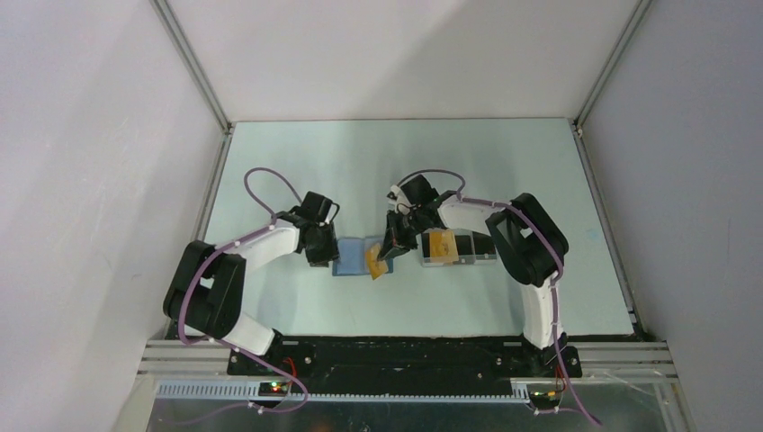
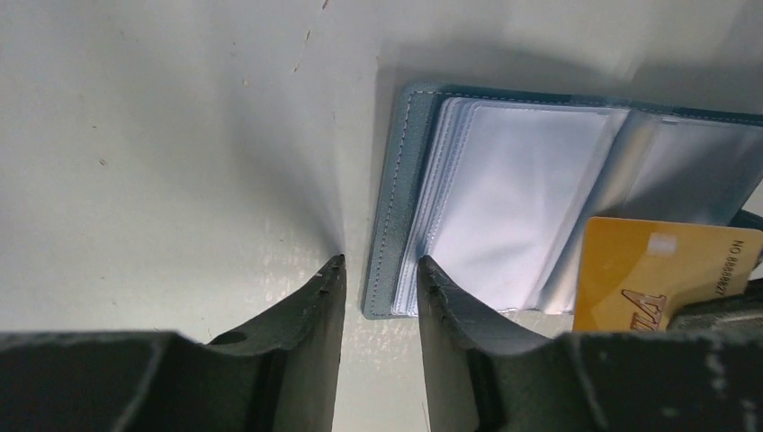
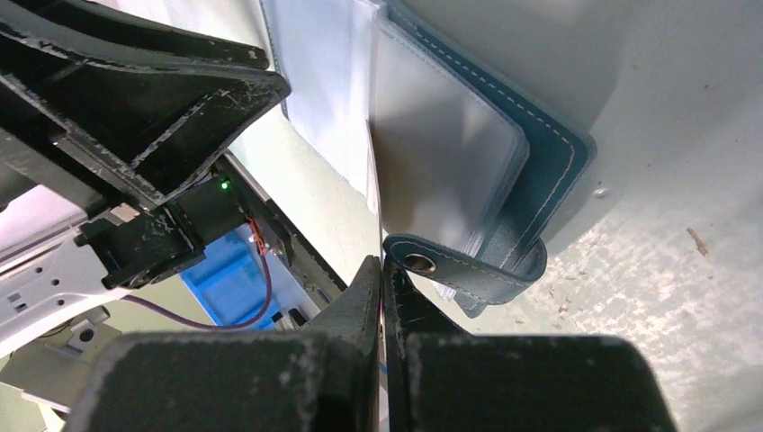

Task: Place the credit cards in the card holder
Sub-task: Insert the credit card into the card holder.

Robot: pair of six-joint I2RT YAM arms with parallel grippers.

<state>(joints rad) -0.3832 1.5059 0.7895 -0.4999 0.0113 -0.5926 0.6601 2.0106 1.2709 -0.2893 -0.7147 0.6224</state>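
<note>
My left pincer (image 2: 380,263) stands parted astride the outer cover edge of the card holder (image 2: 504,207). One finger is on the table (image 2: 162,162) just outside the holder, and the other rests on the clear sleeves just inside it. It grips nothing. I judge the stance is there to pin the open holder flat, so it does not slide when a card is pushed against it.

My right pincer (image 3: 381,270) is closed on a yellow card (image 2: 652,274), pinching it by one end so the free end leads toward the holder. The card hangs tilted over the half of the holder farthest from my left pincer, not yet in any pocket. From my right wrist it shows only edge-on (a thin line between the fingers), so I cannot tell whether its leading edge touches a sleeve. The holder's snap strap (image 3: 468,270) curls up just beside my right fingers, which I judge is something the card could catch on.

Past the holder on my right pincer's side, near but apart, sits the clear tray (image 1: 454,265), with another yellow card (image 1: 439,243) and black cards (image 1: 482,245) in it. By my reckoning the task is early, with one card in hand and none that I can see pocketed. The next move calls for finding a sleeve mouth with the card's edge.
</note>
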